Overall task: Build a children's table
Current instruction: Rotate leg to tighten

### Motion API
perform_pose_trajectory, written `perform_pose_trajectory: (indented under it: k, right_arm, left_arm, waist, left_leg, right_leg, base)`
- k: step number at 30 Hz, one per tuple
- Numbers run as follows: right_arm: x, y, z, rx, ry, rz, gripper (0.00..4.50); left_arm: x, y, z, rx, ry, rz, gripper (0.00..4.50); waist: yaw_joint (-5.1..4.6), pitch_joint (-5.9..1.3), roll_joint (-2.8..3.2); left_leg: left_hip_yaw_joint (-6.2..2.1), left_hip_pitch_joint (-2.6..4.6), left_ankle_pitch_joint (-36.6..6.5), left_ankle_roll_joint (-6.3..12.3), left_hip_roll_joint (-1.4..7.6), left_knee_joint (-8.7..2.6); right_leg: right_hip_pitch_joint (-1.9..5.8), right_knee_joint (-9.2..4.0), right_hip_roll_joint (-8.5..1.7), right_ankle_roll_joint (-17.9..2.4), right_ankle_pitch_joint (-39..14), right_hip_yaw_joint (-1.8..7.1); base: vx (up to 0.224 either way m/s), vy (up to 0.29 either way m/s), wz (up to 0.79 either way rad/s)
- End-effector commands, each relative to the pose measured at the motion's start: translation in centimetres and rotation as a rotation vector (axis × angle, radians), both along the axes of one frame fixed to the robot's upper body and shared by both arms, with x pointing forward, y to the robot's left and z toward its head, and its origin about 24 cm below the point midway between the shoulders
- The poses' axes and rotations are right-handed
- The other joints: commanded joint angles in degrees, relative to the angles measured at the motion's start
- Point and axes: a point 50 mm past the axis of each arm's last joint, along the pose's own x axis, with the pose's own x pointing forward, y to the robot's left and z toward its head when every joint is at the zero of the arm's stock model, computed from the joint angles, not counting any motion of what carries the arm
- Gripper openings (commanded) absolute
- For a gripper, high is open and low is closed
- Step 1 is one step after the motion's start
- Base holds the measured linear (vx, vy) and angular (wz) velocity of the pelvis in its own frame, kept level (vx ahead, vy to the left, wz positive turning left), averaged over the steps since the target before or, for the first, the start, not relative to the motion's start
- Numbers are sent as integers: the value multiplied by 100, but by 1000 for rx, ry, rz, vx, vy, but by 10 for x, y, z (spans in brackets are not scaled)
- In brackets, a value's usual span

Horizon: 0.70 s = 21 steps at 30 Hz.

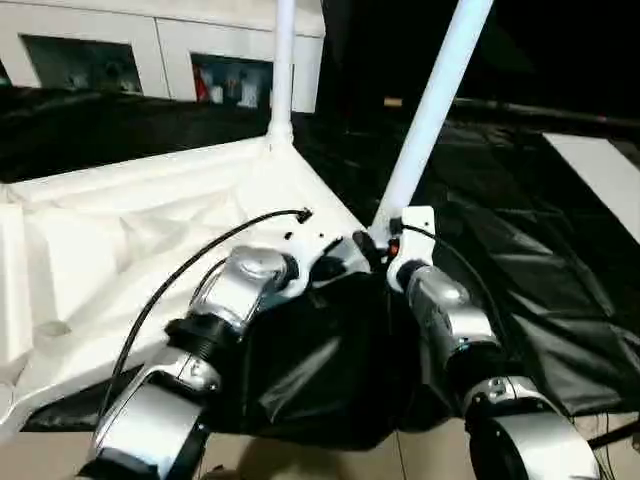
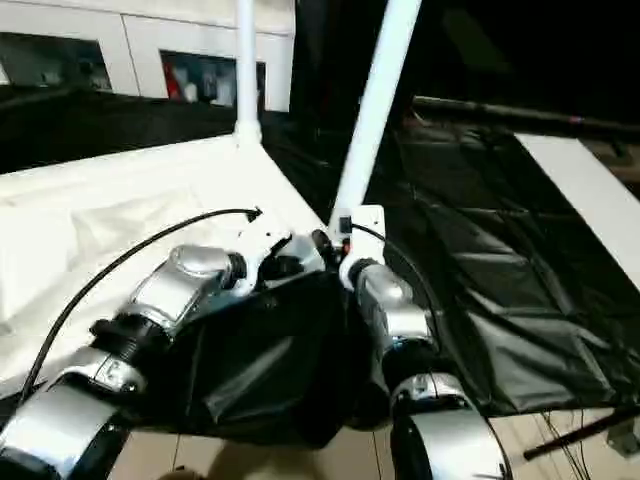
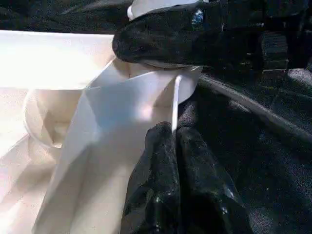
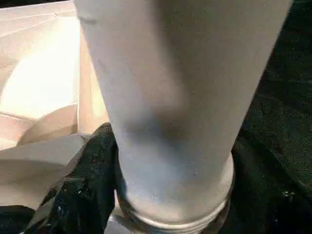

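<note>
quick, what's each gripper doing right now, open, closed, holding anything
Left gripper: closed on the rim of the tabletop, at the near corner.
Right gripper: closed around the tilted leg, near its lower end by the corner socket.

The tabletop (image 1: pixel 130 240) lies upside down on the sheeted work table (image 1: pixel 560 260), filling the left half of the head view. One leg (image 1: pixel 283 70) stands upright in the far corner socket. A second leg (image 1: pixel 430 110) rises from the near right corner, leaning to the right. The right gripper (image 1: pixel 385 250) is at the foot of that leaning leg, right at the corner. The left gripper (image 1: pixel 330 265) sits just left of it, on the tabletop's near edge, pinching a rib (image 3: pixel 174 105). The two grippers are just beside each other. The cabinet (image 1: pixel 160 50) stands behind the work table, at far left.
</note>
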Motion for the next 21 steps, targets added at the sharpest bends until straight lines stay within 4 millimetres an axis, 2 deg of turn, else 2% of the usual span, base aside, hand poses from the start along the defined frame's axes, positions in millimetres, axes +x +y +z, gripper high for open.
perform_pose_trajectory:
  k: [1,3,4,6,9,13,15,16,17,18,19,21]
  right_arm:
    - [-9,18,-9,61,32,117,348]
    - [-10,15,-6,42,2,168,377]
    - [-9,14,-5,27,-9,189,386]
    - [-11,9,-1,-17,-42,258,389]
    - [-16,0,4,-40,-85,363,389]
    - [-27,-21,8,-72,-114,515,389]
    - [-30,-26,9,-77,-117,555,389]
    - [-33,-30,11,-91,-121,597,389]
    - [-35,-32,12,-100,-123,624,389]
    - [-35,-32,12,-100,-123,624,389]
    - [-40,-32,14,-110,-126,689,389]
    - [-42,-32,15,-109,-127,711,389]
  left_arm:
    - [8,7,5,-14,-41,93,0]
    - [7,11,4,14,-36,76,0]
    - [7,13,4,19,-30,65,0]
    - [5,16,3,32,-12,23,0]
    - [1,22,3,49,17,-46,0]
    - [-9,31,5,54,51,-203,0]
    - [-13,35,5,56,73,-255,0]
    - [-19,40,6,52,96,-329,0]
    - [-22,43,6,54,117,-361,0]
    - [-22,43,6,54,117,-361,0]
    - [-31,48,8,42,146,-459,0]
    - [-34,49,8,35,163,-485,0]
  waist:
    - [-3,-365,35]
    - [-34,-359,21]
    - [-61,-363,47]
    - [-79,-365,41]
    - [-45,-369,28]
    - [-36,-376,29]
    - [-25,-372,32]
    - [-20,-366,56]
    - [-25,-349,50]
    - [-14,-350,52]
    - [-3,-348,62]
    - [1,-328,66]
  left_leg:
    - [-28,58,-953,91,180,-350]
    - [-41,41,-1051,74,180,-365]
    - [-47,40,-1073,51,185,-366]
    - [-41,53,-1074,51,187,-357]
    - [-35,43,-884,161,175,-336]
    - [-25,45,-762,304,181,-321]
    - [-31,45,-778,314,194,-324]
    - [-36,63,-843,295,195,-331]
    - [-29,67,-942,257,204,-344]
    - [-32,70,-980,232,209,-349]
    - [-40,83,-1092,184,210,-354]
    - [-32,96,-1232,135,224,-376]
  right_leg:
    - [247,-436,-443,-938,-592,337]
    - [261,-458,-446,-920,-735,329]
    - [262,-462,-454,-935,-768,329]
    - [252,-460,-443,-990,-735,333]
    - [287,-446,-437,-1029,-481,332]
    - [285,-416,-435,-1137,-203,335]
    - [287,-408,-443,-1187,-233,332]
    - [270,-425,-443,-1228,-326,325]
    - [253,-430,-434,-1234,-440,332]
    - [261,-435,-439,-1225,-494,332]
    - [249,-449,-450,-1208,-653,331]
    - [225,-467,-446,-1174,-859,343]
  base:
    - [0,0,0]
    - [0,0,0]
    - [0,0,0]
    - [0,0,0]
    - [0,0,0]
    - [0,0,0]
    - [0,0,0]
    - [0,0,0]
    - [0,0,0]
    - [0,0,0]
    - [0,0,0]
    - [0,0,0]
